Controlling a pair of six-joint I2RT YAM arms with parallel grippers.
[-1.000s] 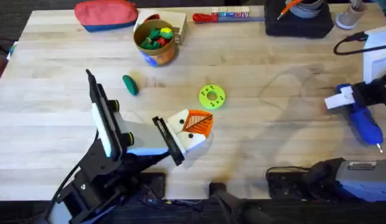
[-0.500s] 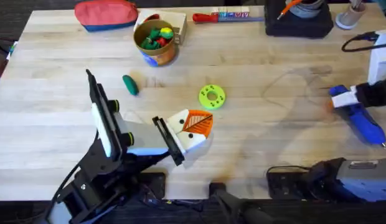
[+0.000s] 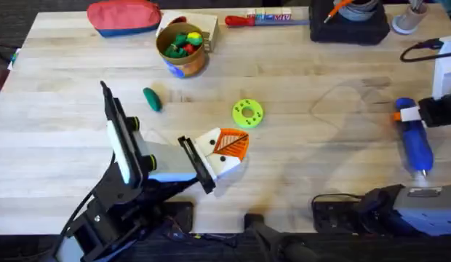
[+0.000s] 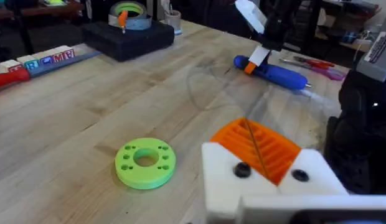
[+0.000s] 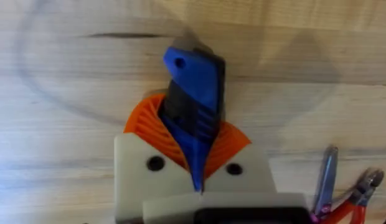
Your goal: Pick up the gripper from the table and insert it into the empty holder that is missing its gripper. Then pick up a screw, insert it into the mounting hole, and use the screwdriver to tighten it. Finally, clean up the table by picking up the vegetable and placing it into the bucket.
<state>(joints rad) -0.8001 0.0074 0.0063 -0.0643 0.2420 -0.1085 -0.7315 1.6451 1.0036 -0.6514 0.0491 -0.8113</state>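
Note:
My right gripper (image 3: pixel 409 113) is shut on the blue screwdriver (image 3: pixel 415 143) at the table's right edge, tip pointing toward the near edge. In the right wrist view the screwdriver (image 5: pixel 194 87) sits clamped between the orange pads (image 5: pixel 145 127) of that gripper (image 5: pixel 194 134). The left wrist view shows the screwdriver (image 4: pixel 275 71) from afar. My left gripper (image 3: pixel 224 149) rests mid-table, its orange pads (image 4: pixel 274 152) pressed together with nothing between them. The green vegetable (image 3: pixel 152 99) lies left of centre, below the bucket (image 3: pixel 183 48). No loose gripper piece, empty holder or loose screw is in view.
A lime-green disc (image 3: pixel 247 113) (image 4: pixel 145 163) lies just beyond the left gripper. A red pouch (image 3: pixel 124 16), a red-handled screwdriver (image 3: pixel 258 19) and a black box (image 3: pixel 349 23) line the far edge. Pliers (image 5: pixel 361 185) lie near the right gripper.
The right gripper shifted slightly right and swung the blue screwdriver from a diagonal to pointing straight at the near edge. The left arm has not moved.

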